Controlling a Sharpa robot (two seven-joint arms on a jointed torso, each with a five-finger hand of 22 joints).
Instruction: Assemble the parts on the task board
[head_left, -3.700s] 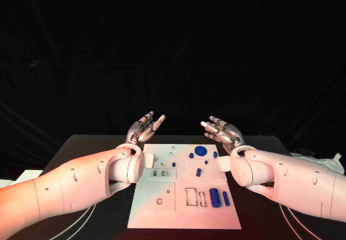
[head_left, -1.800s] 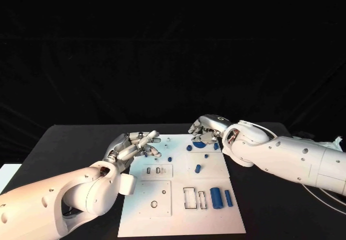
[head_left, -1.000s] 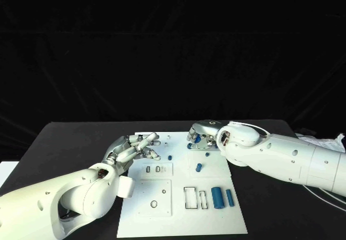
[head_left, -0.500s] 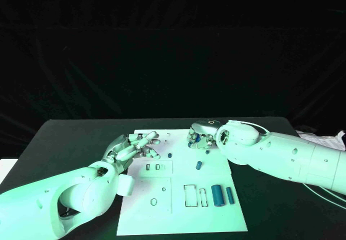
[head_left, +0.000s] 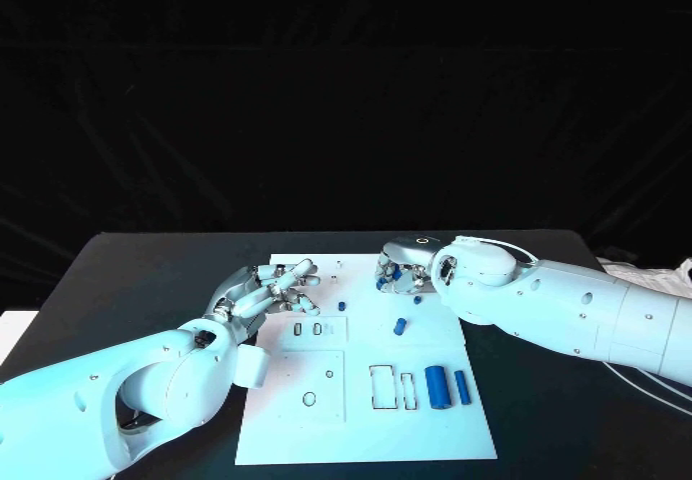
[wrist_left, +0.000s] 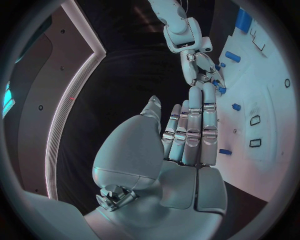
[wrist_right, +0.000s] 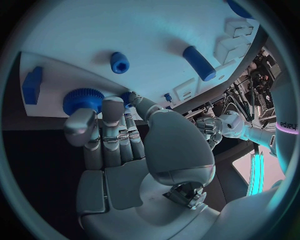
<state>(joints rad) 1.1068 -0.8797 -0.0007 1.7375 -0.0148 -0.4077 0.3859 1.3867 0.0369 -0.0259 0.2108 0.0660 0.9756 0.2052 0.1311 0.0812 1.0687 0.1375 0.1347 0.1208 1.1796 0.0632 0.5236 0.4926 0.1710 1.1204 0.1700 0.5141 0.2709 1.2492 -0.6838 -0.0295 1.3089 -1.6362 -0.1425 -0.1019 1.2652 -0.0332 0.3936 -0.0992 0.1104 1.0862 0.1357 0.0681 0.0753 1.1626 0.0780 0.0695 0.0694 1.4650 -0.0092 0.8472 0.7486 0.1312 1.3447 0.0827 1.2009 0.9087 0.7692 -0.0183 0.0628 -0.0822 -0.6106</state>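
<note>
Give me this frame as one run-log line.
right hand: fingers at small blue peg beside gear | left hand: open over board | two cylinders untouched

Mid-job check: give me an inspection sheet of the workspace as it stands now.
Surface: black table, bare around the board.
Job's things: white task board; blue gear beside the right hand's fingertips; two blue cylinders lying near the board's near right; small blue pegs mid-board.
Clutter: nothing seen.
Hands: right hand fingers at the small blue peg beside the gear at the board's far edge, grip not confirmed; left hand over the board's left side, fingers straight, holding nothing.
Cables: white cable under the right arm.
Surroundings: black backdrop.
</note>
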